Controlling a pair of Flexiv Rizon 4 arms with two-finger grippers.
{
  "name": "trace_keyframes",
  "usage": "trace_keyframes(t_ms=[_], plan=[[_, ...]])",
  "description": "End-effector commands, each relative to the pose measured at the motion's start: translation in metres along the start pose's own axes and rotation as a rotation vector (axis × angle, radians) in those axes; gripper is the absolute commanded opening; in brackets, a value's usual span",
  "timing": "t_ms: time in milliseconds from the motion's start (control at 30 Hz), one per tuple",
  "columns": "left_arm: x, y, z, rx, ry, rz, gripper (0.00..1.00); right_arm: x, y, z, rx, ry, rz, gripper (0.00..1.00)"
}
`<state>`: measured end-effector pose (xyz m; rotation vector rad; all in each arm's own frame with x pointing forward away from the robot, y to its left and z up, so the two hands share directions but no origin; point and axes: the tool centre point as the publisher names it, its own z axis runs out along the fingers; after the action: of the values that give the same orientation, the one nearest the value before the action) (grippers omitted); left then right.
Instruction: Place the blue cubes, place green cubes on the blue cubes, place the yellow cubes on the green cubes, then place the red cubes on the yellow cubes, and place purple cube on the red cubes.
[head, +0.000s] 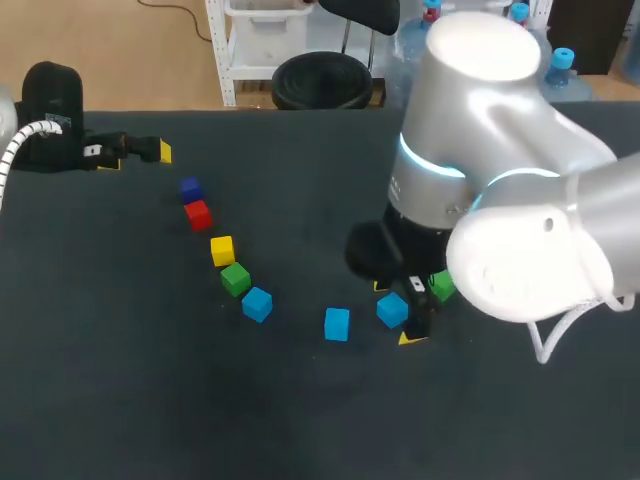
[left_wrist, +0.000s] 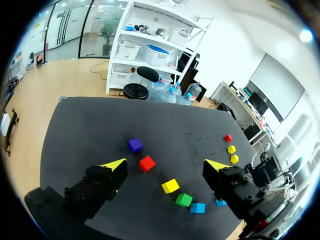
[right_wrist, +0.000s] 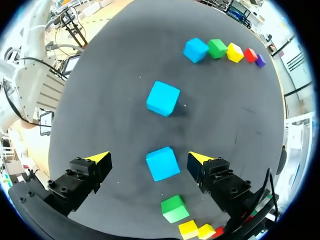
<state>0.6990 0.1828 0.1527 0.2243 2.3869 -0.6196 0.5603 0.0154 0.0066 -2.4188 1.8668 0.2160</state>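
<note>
At lower right of the head view, your R gripper sits low over the table, fingers apart, w/ a blue cube between them. The right wrist view shows a gap on each side of it, so nothing's clamped. A second blue cube lies just left of it. A third blue cube ends a curved line at centre left: green cube, yellow cube, red cube, purple cube.

Your L gripper hangs at upper left, fingers apart, holding nothing.

My read: you're on the blue-cube step, no stacking begun. Next you'll need the blue cube between the R fingers. Come in square to its faces and don't nudge the other blue.

Writing: none legible. There's a small white tag on the R gripper, too small to read.
</note>
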Motion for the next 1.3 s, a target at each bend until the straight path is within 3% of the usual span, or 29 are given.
trace_keyframes(t_ms=[33, 67, 100, 133, 300, 367, 433, 967, 1300], plan=[[0.001, 0.002, 0.001, 0.011, -0.006, 0.002, 1.0, 0.002, -0.002, 0.006, 0.012, 0.005, 0.014, 1.0], [0.001, 0.002, 0.001, 0.011, -0.006, 0.002, 1.0, 0.002, -0.002, 0.007, 0.012, 0.005, 0.017, 1.0], [0.001, 0.002, 0.001, 0.011, -0.006, 0.002, 1.0, 0.002, -0.003, 0.007, 0.008, 0.002, 0.024, 0.91], [0.001, 0.002, 0.001, 0.011, -0.006, 0.002, 1.0, 0.003, -0.005, 0.007, 0.001, -0.001, 0.034, 0.5], [0.001, 0.002, 0.001, 0.011, -0.006, 0.002, 1.0, 0.004, -0.009, 0.009, -0.001, -0.004, 0.051, 0.45], [0.001, 0.002, 0.001, 0.011, -0.006, 0.002, 1.0, 0.005, -0.01, 0.01, 0.0, -0.003, 0.053, 0.29], [0.001, 0.002, 0.001, 0.011, -0.006, 0.002, 1.0, 0.006, -0.012, 0.009, 0.001, -0.003, 0.064, 0.02], [0.001, 0.002, 0.001, 0.011, -0.006, 0.002, 1.0, 0.002, -0.044, 0.004, -0.007, 0.037, 0.301, 0.0], [0.001, 0.002, 0.001, 0.011, -0.006, 0.002, 1.0, -0.013, -0.082, -0.002, 0.015, 0.002, 0.294, 0.0]])
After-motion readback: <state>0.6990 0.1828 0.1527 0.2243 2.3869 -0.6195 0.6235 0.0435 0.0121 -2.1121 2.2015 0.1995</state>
